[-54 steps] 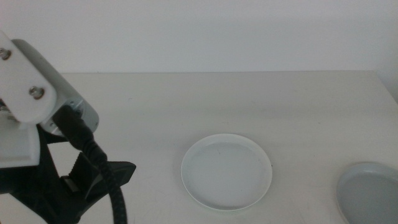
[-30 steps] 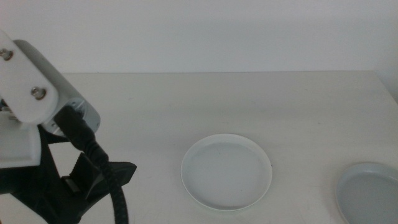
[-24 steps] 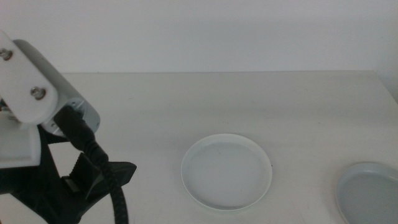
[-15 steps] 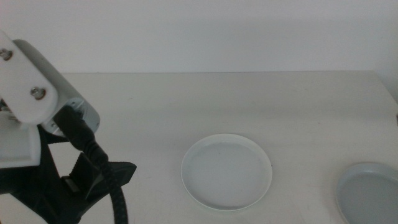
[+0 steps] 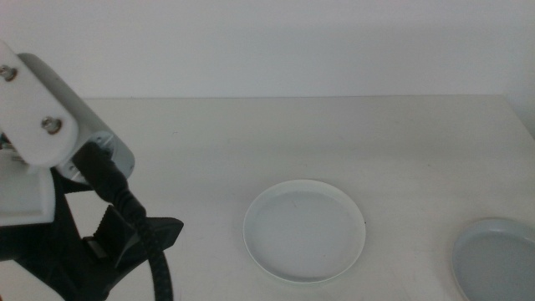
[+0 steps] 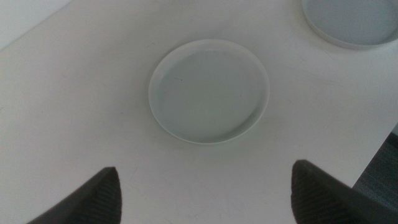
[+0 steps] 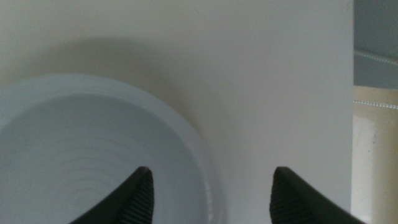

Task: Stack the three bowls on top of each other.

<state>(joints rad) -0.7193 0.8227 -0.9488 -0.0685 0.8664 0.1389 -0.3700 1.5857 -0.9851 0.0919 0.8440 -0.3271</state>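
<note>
Two bowls show: the mint one (image 5: 304, 231) mid-bench, the grey-blue one (image 5: 495, 259) at the right edge. Right gripper (image 7: 210, 186) hovers over its rim, fingers half open, empty; a shallow bite could slip. Left gripper (image 6: 205, 193) waits, spread, empty.

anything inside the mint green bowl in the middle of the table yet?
No. The mint green bowl shows a bare inside in the middle and left wrist views, nothing stacked in it. The grey-blue bowl sits apart on the table. What is under either bowl is hidden.
</note>
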